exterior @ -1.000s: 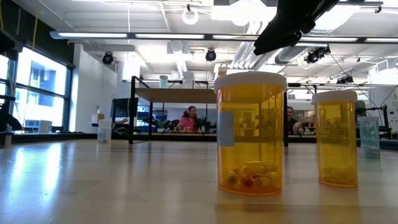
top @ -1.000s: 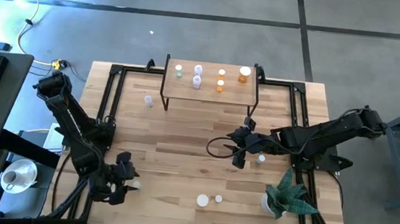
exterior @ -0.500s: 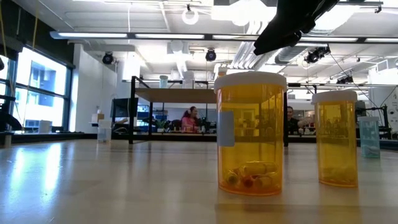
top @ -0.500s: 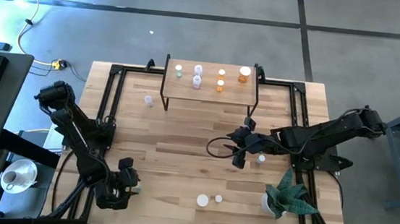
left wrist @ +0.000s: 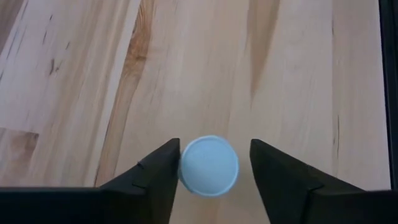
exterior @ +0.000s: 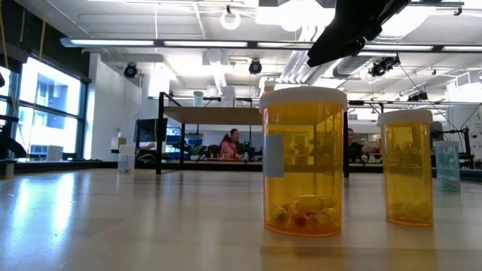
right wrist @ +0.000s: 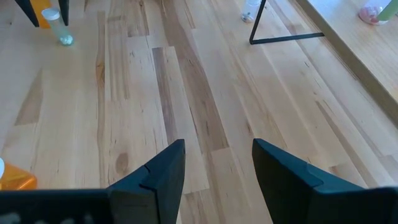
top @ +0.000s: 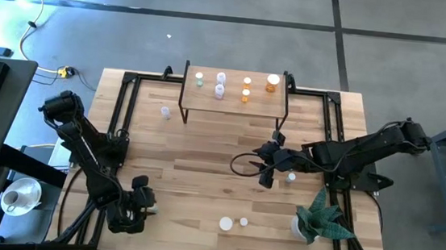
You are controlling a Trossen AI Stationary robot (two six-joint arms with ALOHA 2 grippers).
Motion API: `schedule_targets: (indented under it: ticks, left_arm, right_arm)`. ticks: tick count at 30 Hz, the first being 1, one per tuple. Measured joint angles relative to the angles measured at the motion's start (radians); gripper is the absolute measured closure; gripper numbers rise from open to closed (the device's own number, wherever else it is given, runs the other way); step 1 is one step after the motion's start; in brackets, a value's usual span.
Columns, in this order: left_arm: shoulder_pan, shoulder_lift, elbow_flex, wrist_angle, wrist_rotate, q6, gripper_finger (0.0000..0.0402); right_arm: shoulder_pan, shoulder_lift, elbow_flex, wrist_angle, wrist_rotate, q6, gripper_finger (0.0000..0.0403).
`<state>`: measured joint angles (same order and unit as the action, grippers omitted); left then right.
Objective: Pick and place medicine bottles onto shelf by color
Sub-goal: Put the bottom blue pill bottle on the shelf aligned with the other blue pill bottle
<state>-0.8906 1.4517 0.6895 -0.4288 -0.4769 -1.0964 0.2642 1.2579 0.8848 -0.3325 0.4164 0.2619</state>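
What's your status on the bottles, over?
Left claw straddling a white-capped bottle at the table's near-left, not clamped. Right claw open, empty, mid-table. Six bottles on shelf. Nothing in the way.

Bright overhead light; window glare; sharp frames.

The tabletop (left wrist: 280, 74) is smooth, pale, grained wood with a slight sheen; the near orange bottle (exterior: 303, 181) looks like glossy translucent plastic.
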Motion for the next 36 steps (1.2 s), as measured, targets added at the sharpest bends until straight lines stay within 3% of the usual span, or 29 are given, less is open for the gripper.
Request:
schedule_targets:
  ticks: [9,18,27,36]
  left_arm:
    - [0.000,0.000,0.000,0.000,0.002,0.000,0.0294]
    - [0.050,-0.021,0.000,-0.003,0.019,0.100,0.0279]
    - [0.283,-0.157,0.048,-0.160,0.056,0.366,0.0287]
    - [0.607,-0.278,0.152,-0.193,0.084,0.810,0.0281]
  right_arm:
    - [0.000,0.000,0.000,0.000,0.000,0.000,0.0224]
    - [0.000,0.029,0.002,0.011,0.000,0.020,0.0224]
    - [0.000,0.031,0.001,0.006,0.000,0.037,0.0224]
    - [0.000,0.031,0.001,0.000,0.000,0.055,0.0224]
